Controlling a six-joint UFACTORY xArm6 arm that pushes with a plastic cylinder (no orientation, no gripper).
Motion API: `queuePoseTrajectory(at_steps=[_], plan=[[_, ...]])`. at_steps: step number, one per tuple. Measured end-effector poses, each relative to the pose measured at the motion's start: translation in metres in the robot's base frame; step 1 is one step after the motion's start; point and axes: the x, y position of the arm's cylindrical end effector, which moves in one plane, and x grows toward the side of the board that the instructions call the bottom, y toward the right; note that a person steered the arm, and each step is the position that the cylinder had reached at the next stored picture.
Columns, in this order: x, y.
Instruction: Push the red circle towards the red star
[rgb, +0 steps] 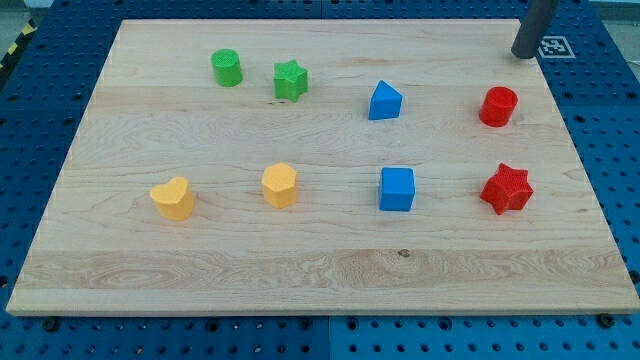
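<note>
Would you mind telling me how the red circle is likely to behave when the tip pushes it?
The red circle stands squat on the flat wooden board, so it probably slides rather than tips. Its round side may let it slip off-line under an off-centre push. My tip is above-right, the red star below, so contact from the top looks steadiest.

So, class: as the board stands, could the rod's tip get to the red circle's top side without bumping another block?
Probably yes. My tip sits at the view's top right, above and right of the red circle, and no block lies between them. The red star lies below the circle.
</note>
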Motion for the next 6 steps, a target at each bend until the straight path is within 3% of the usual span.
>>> queuePoseTrajectory(at_steps=[1,3,5,6], plan=[[0.019,0.038],[0.084,-0.046],[0.087,-0.052],[0.12,-0.052]])
